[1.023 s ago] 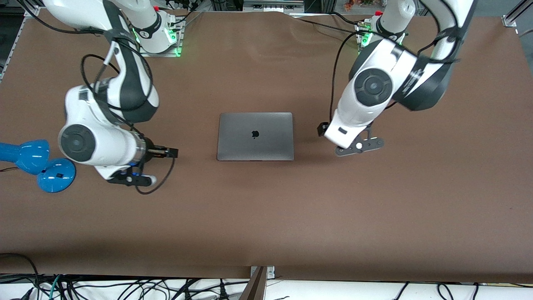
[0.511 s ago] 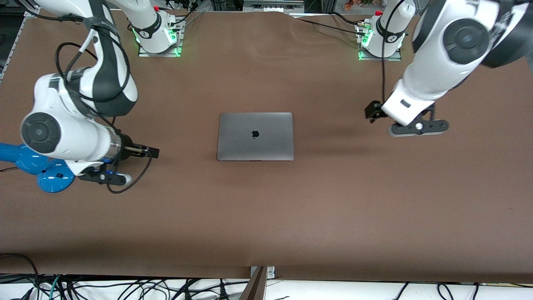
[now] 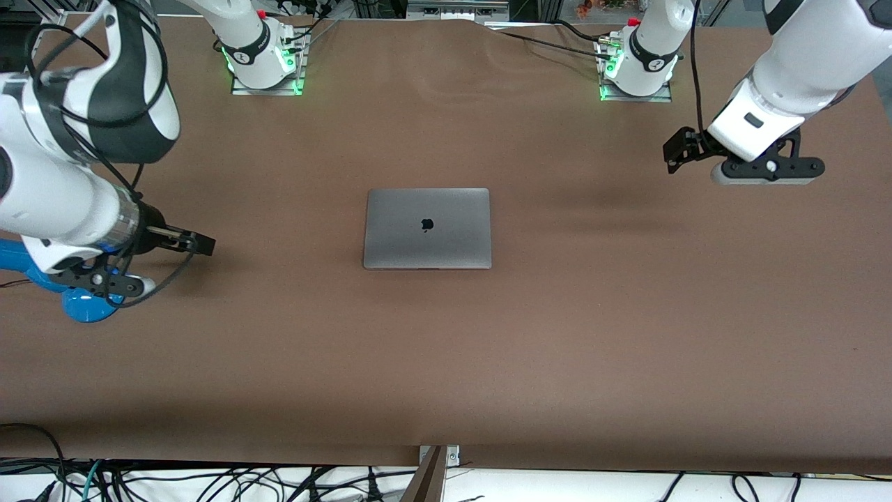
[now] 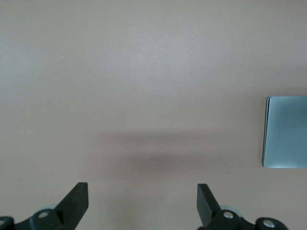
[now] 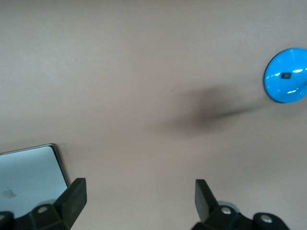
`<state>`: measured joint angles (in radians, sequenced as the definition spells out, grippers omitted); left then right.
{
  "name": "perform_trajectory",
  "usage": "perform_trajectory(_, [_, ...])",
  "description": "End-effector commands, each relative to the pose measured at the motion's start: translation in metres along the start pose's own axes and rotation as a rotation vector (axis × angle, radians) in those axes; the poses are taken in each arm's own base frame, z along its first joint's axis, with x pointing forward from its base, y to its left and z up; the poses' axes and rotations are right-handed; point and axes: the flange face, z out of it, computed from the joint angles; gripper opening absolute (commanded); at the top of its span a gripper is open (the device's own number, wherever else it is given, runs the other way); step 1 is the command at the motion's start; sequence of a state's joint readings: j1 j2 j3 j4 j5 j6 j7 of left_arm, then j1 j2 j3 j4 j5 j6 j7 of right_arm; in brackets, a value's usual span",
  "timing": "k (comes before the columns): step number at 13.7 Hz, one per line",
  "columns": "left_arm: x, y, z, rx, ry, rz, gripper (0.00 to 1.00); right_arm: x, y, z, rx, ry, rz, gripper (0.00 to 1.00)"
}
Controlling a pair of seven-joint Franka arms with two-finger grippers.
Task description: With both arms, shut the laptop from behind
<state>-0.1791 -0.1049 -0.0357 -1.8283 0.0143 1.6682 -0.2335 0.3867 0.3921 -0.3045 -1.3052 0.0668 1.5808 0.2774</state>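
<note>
Lying flat at mid-table, the laptop has its lid down, logo up. Right gripper hangs over bare table toward the right arm's end, well apart from the laptop; left gripper hangs over bare table toward the left arm's end, also well apart. Front view does not settle finger spacing; both wrist views do: left fingers spread wide, holding nothing; right fingers likewise. Right wrist view catches a laptop corner and the lamp base; left wrist view shows only a laptop edge.
</note>
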Motion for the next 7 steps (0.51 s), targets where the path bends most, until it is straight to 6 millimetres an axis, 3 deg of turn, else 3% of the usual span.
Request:
perform_trajectory(1, [-0.013, -0.016, -0.007, -0.067, -0.009, -0.007, 1.00, -0.014, 0.030, -0.036, 0.028, 0.035, 0.026, 1.00])
perform_trajectory(3, [-0.009, -0.024, -0.020, -0.076, 0.005, 0.032, 1.00, -0.036, 0.054, -0.055, 0.074, 0.050, 0.034, 1.00])
perform_trajectory(7, [0.000, -0.025, -0.032, -0.063, 0.013, 0.032, 1.00, -0.072, 0.086, -0.061, 0.085, 0.072, 0.021, 1.00])
